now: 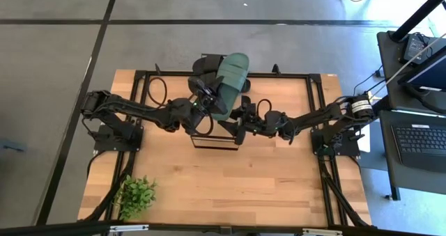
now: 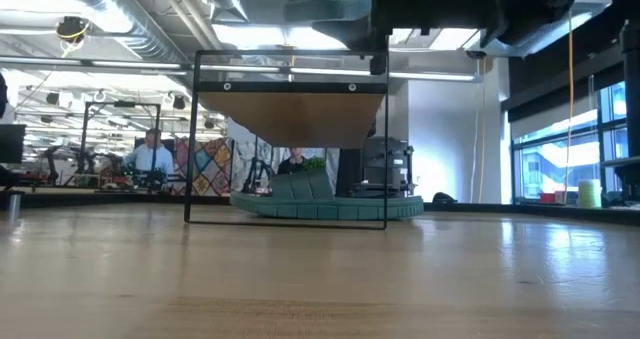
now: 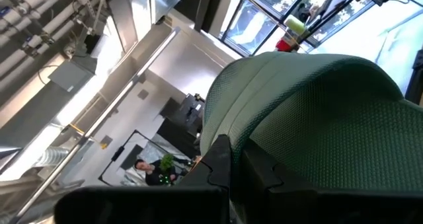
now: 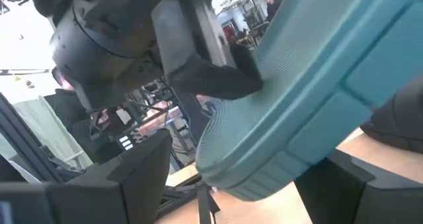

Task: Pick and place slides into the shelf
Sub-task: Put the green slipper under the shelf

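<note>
No text, label, brand, number or sign can be read in any view, not on the slides, the shelf or the arms.

Overhead view is evenly lit and sharp, only soft shadows under the arms on the light wooden table top point(image 1: 230, 180); the top right corner of the grey floor is blown out by glare. Low view is backlit: bright ceiling panels and windows behind, but the underside of the small plank-topped black-framed shelf point(image 2: 290, 119) still shows clearly, and the near table surface is soft, with faint sheen. Both wrist views are close-up; the dark green rubber slide point(image 3: 317, 125) fills part of each, and window glare clips behind it.
</note>
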Controlling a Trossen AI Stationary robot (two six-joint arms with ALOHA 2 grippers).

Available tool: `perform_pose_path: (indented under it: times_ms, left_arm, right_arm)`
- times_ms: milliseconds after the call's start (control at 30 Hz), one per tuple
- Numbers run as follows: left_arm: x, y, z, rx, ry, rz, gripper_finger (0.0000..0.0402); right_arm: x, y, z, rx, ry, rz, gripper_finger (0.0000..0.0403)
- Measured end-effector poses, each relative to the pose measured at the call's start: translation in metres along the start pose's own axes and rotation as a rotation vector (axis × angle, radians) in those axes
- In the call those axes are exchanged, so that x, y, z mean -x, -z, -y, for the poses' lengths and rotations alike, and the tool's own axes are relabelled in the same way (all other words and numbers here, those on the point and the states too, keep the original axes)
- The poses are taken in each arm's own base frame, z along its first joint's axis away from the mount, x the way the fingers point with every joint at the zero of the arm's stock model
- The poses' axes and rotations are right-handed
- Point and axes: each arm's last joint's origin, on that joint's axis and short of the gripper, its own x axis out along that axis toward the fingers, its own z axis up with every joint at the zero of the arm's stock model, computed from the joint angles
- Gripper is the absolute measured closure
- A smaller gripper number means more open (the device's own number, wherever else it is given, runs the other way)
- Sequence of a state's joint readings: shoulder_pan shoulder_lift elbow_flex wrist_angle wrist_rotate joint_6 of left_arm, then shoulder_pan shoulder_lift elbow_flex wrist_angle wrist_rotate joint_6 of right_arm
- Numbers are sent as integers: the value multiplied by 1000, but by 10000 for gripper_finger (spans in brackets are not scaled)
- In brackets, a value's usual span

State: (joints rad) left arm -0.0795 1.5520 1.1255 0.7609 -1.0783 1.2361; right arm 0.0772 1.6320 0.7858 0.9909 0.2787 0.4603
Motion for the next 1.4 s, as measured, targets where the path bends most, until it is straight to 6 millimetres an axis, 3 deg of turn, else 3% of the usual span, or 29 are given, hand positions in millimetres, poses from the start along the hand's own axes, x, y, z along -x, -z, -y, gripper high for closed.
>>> perform_pose_path:
  times_ms: [133, 500, 833, 1067, 1400]
  left_arm:
    - [0, 0, 0, -2, -1, -4, 399]
    - [6, -3, 0, 8, 5, 7, 399]
    - [9, -4, 1, 5, 7, -10, 399]
    - [10, -4, 2, -6, 10, -10, 366]
    - [14, -7, 3, -11, 20, -5, 318]
  right_arm:
    - [-2, 4, 1, 6, 9, -18, 145]
    - [-2, 5, 2, 104, 12, -30, 276]
    - [-2, 3, 1, 92, 4, -18, 251]
    - [-2, 5, 2, 109, 17, -31, 300]
    - [-2, 5, 2, 110, 17, -33, 305]
